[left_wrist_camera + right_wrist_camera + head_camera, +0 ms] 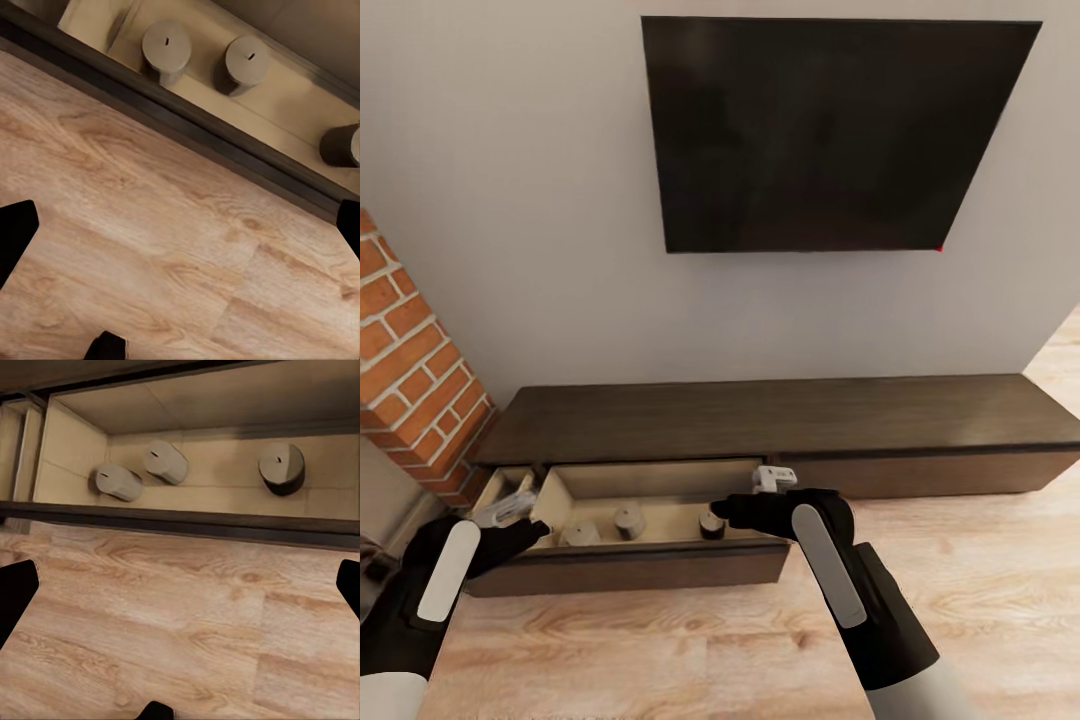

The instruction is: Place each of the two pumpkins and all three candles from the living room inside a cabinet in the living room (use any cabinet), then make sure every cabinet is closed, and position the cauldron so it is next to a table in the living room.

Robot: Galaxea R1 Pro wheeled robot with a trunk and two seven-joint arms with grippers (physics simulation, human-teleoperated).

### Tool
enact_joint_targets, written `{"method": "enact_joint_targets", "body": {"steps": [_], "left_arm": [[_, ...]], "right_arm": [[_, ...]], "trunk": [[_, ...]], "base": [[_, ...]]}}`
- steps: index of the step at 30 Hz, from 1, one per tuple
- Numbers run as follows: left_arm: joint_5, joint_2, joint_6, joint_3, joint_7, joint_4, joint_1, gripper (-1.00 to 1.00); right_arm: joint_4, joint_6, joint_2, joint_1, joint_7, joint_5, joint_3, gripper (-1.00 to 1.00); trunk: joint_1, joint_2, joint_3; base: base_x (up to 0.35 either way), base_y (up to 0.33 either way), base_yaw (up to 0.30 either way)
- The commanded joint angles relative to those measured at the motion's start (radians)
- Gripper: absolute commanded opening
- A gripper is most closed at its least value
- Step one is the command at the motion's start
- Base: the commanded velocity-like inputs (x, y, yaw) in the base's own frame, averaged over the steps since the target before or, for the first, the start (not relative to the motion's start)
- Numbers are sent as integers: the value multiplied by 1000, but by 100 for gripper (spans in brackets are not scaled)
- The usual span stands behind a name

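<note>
- A dark television point(830, 135) hangs on the pale wall above the cabinet point(790, 420), and a brick column point(410, 370) stands at the cabinet's left end; the wooden floor point(980, 590) runs in front.
- One wide drawer point(640, 568) of the cabinet is pulled out toward the robot, its beige inside showing. Its dark front edge lies between both grippers and the drawer's contents.
- Three candles stand inside that drawer, all upright with the round top and wick mark facing up, so each one's long axis is vertical.
- The left candle point(581, 533) and the middle candle point(628, 521) stand near each other without touching; the right candle point(710, 523) stands apart from them, darker in shadow.
- The left gripper point(510, 510) hovers by the drawer's left end. In the left wrist view its dark fingertips point(15, 236) sit wide apart at the picture's edges with only bare floor between them, so the jaws are released and empty. The candles point(166, 46) lie beyond the tips, past the drawer front.
- The right gripper point(772, 480) hangs over the drawer's right end, just beside the right candle. Its fingertips point(15, 596) also stand spread with nothing between them: released. The three candles point(282, 466) lie ahead of the jaws, inside the drawer.
</note>
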Motion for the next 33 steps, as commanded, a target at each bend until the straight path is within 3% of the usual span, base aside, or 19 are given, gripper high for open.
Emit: {"method": "enact_joint_targets", "body": {"steps": [1,14,33], "left_arm": [[10,0,3,0,9,-1,-1,100],[9,0,3,0,9,-1,-1,100],[12,-3,3,-3,9,-1,-1,100]], "right_arm": [[-1,2,0,-1,-11,-10,0,100],[-2,3,-5,-1,-10,-10,0,100],[-1,2,-9,-1,-9,-10,-1,100]], "trunk": [[0,-1,-1],[0,-1,2],[0,-1,8]], "base": [[0,285,154],[-112,273,144],[-251,165,12]]}}
